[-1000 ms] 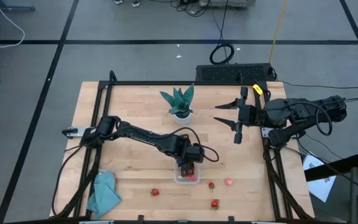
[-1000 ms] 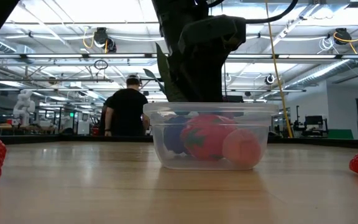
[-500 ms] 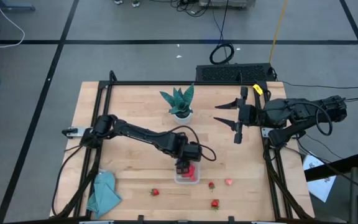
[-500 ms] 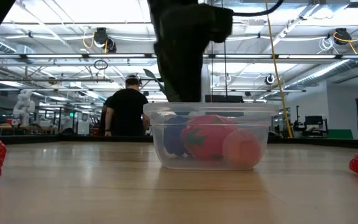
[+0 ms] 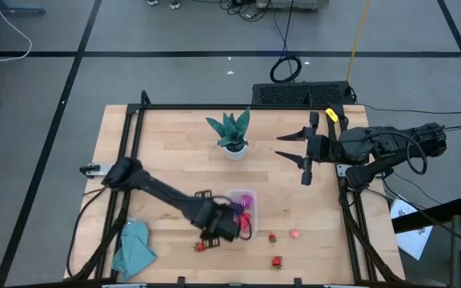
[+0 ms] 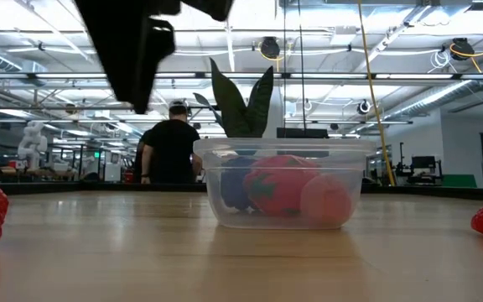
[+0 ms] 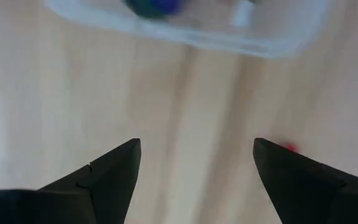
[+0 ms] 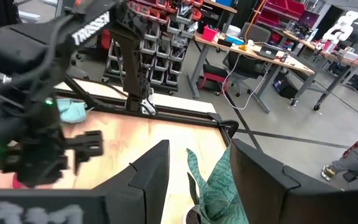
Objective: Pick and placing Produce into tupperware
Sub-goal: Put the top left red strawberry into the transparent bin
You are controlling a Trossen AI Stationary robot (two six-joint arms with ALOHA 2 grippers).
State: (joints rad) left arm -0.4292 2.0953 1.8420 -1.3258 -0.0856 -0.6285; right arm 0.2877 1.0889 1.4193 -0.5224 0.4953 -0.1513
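The left pincer (image 5: 213, 232), spread and empty, has swung off the tupperware (image 5: 242, 206) toward a strawberry (image 5: 200, 246) on the tabletop (image 5: 166, 144) — the next pick. Four pieces of produce sit in the tub. The right pincer (image 5: 302, 149) waits spread — near the plant (image 5: 230, 130).

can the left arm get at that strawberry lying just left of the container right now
Probably yes. The left gripper hangs open almost directly over the strawberry, holding nothing, and bare wood surrounds the fruit. The tupperware sits off to one side, not between them, and the right gripper waits far off near the table's right edge.
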